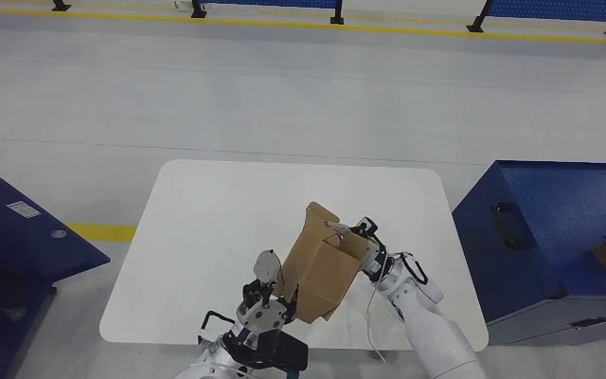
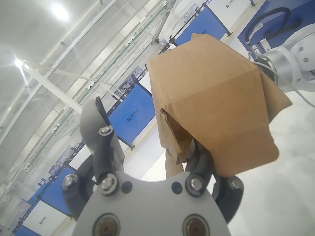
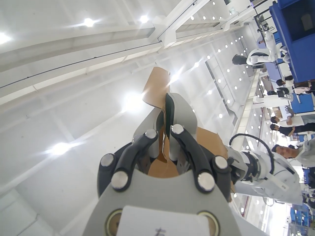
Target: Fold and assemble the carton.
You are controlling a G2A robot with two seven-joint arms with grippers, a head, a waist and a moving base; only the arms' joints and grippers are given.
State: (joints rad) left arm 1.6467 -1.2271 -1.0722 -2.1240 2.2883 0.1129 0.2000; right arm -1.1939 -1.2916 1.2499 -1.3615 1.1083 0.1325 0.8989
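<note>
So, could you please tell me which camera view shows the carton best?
The left wrist view: the carton shows close up, with its creased panels and loose end flaps. The top view shows it small, tilted over the table. The right wrist view shows a flap edge pinched by the right gripper.

White table (image 1: pixel 208 237) with rounded corners

White round-cornered table (image 1: pixel 199 237) beneath left gripper (image 1: pixel 277 284) and right gripper (image 1: pixel 346 232). Blue bin (image 1: pixel 554 213) with black handle out past the right gripper, off the table's edge. Second blue bin (image 1: pixel 38 242) well apart from the left gripper. Yellow floor line (image 1: pixel 284 24) far beyond both.
</note>
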